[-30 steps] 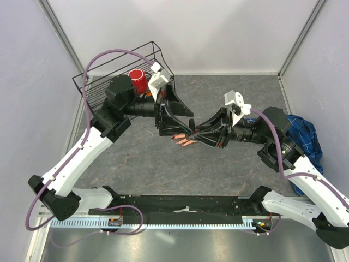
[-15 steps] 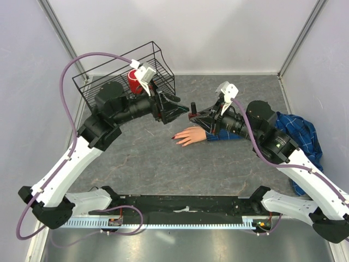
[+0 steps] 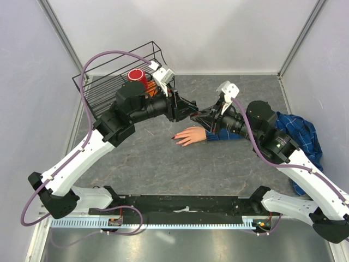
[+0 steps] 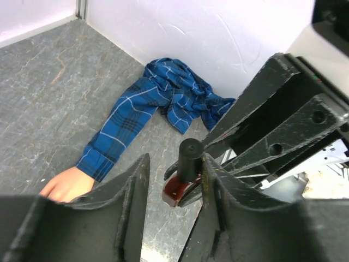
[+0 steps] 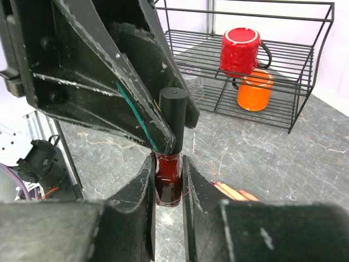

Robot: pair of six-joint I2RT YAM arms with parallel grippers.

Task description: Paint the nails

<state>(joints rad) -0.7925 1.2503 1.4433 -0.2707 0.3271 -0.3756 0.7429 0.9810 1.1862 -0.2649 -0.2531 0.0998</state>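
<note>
Near hand [image 3: 191,135], right end effector [image 5: 168,164] gripping bottle [image 5: 167,185], left end effector [image 4: 175,164] ajar around cap [image 4: 189,153], nails [image 3: 175,137] indistinct

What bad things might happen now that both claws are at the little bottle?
1. The left gripper has the black cap between its fingers, but one side shows a gap. An uneven squeeze might knock the bottle crooked in the right gripper.
2. The bottle hangs in the air close to the fake hand and its blue sleeve. If it slips or tips once uncapped, dark red polish may spill on them.
</note>
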